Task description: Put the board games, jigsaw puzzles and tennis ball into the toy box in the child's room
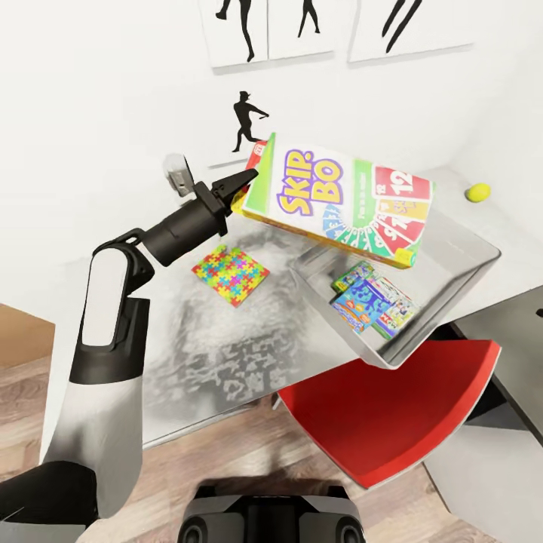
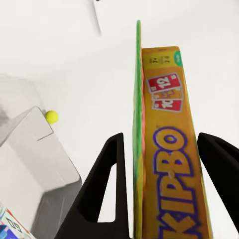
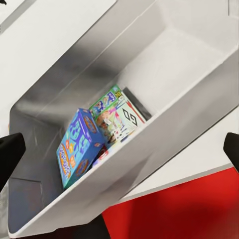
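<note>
Left gripper (image 1: 243, 183), mid-frame, clamps the Skip-Bo box (image 1: 339, 202), its long axis slanting lower-right above the toy box (image 1: 460, 249).

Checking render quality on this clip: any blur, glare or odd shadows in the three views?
Head view: sharp; the grey table carries a mottled, noisy dark patch below the jigsaw puzzle. Left wrist view: the Skip-Bo box sits very close, its lettering soft and foreshortened. Right wrist view: the toy box walls show smooth shading, no harsh glare.
</note>
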{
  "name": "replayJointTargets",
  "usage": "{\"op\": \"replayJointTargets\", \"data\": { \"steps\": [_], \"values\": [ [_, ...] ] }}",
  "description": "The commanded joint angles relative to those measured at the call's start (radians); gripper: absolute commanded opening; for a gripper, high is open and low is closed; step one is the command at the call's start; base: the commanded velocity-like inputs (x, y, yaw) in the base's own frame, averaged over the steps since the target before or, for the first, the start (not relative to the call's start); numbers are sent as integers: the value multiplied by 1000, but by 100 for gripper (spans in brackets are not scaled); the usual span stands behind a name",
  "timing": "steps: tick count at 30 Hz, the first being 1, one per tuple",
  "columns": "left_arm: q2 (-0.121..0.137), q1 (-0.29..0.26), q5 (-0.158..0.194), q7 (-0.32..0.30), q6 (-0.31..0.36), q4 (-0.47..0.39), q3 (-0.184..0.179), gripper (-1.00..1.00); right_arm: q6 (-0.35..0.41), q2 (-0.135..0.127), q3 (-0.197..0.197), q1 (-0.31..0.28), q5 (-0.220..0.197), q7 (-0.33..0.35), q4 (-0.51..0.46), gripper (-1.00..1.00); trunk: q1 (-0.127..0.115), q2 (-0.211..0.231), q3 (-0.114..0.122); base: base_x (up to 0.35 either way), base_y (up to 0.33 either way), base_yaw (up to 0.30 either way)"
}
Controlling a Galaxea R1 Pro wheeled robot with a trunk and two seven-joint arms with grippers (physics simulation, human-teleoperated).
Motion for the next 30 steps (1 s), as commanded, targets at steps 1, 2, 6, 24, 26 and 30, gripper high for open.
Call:
{"op": "replayJointTargets", "data": {
  "steps": [1, 2, 6, 24, 26, 30],
  "values": [
    [-4, -12, 1, 7, 2, 0, -5, -100, 5, 0, -1, 0, 0, 2, 0, 100, 1, -2, -1, 0, 0, 56],
    [-7, -22, 3, 15, 1, 0, -12, -100, 4, 0, -2, 0, 0, 2, 0, 100, 1, -2, -1, 0, 0, 44],
    [-12, -44, 24, 30, -1, 0, -28, -100, 4, 2, -4, 0, 1, 4, 1, 100, 1, -2, -1, 0, 0, 27],
    [-9, -59, 93, 51, -10, 0, -47, -100, 5, 7, -7, 0, -1, 5, 1, 100, 1, -2, -1, -33, -118, 6],
    [-8, -59, 94, 51, -10, 0, -47, -100, 5, 10, -7, 0, -1, 6, 1, 100, 1, -2, -1, -54, -292, 1],
    [-6, -57, 95, 52, -10, 0, -43, -100, 4, 24, -8, 0, -2, 7, 1, 100, 1, -2, -1, -32, -308, 0]
  ]
}}
